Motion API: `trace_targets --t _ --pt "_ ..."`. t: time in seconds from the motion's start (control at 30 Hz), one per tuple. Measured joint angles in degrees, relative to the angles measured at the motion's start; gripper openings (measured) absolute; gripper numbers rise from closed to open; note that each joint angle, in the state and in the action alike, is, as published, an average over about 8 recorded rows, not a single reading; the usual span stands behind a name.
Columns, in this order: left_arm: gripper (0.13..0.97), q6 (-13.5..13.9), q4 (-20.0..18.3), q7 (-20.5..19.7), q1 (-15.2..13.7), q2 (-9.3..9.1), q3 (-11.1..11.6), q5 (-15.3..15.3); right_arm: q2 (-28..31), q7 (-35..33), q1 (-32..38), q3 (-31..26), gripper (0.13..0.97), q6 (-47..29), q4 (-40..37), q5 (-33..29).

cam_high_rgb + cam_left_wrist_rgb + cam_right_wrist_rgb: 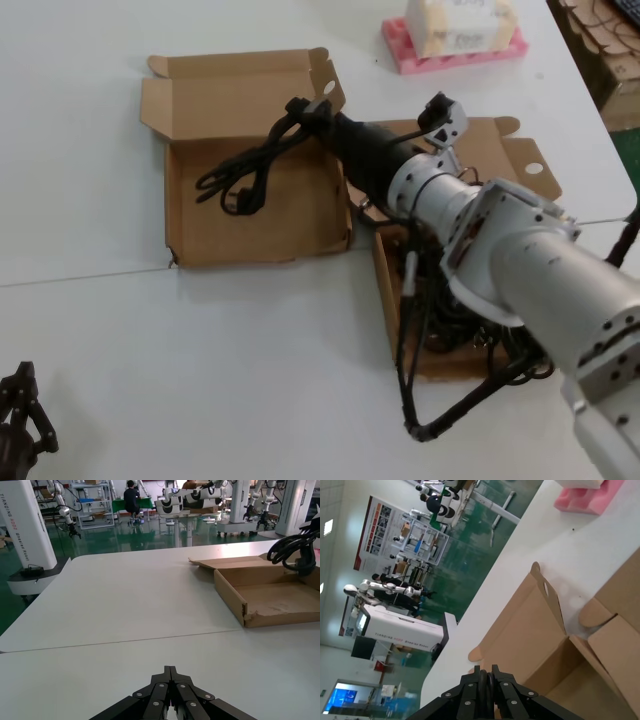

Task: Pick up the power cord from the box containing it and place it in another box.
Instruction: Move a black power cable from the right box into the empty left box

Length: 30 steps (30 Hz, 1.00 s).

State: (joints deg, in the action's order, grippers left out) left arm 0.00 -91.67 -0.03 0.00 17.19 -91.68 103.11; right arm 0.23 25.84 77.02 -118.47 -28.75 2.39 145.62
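Note:
My right gripper [303,107] is shut on the power cord [245,175], a thin black coil with a plug. It holds the cord by one end over the left box [290,220], whose open lid has a creased tuck strip; the coil dangles across the box's inside. In the right wrist view two cord strands [488,680] sit between my fingertips [475,672], with that box's lid [530,630] ahead. The plain-lidded box [495,140] lies under my right arm, mostly hidden. In the left wrist view the cord [292,547] hangs above the left box [270,597]. My left gripper [20,410] is parked, shut.
A bigger tangle of black cords [470,345] lies in the right box under my arm. A pink foam block [455,45] with a white carton stands at the back. Cardboard pieces [600,40] are at the far right edge. The white table [200,350] spreads in front.

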Motion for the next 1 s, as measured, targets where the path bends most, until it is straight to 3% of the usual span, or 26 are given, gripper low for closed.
trace_targets --t 0.17,0.3,0.6,0.77,0.9,1.0 --pt "0.163 0.0 0.0 0.0 0.0 0.0 0.0 0.0 -0.2 0.0 -1.9 -8.5 0.187 3.5 4.1 8.1" --pt "0.163 0.0 0.0 0.0 0.0 0.0 0.0 0.0 -0.2 0.0 -3.4 -11.7 0.213 5.9 7.0 10.8" --pt "0.163 0.0 0.0 0.0 0.0 0.0 0.0 0.0 -0.2 0.0 -5.9 -14.6 0.303 10.4 10.7 12.0" --pt "0.163 0.0 0.0 0.0 0.0 0.0 0.0 0.0 -0.2 0.0 -5.9 -15.1 0.383 10.9 9.1 12.1" --pt "0.163 0.0 0.0 0.0 0.0 0.0 0.0 0.0 -0.2 0.0 -5.6 -15.5 0.383 10.3 6.8 12.1" --pt "0.163 0.0 0.0 0.0 0.0 0.0 0.0 0.0 -0.2 0.0 -5.3 -15.7 0.456 9.0 4.8 11.8"
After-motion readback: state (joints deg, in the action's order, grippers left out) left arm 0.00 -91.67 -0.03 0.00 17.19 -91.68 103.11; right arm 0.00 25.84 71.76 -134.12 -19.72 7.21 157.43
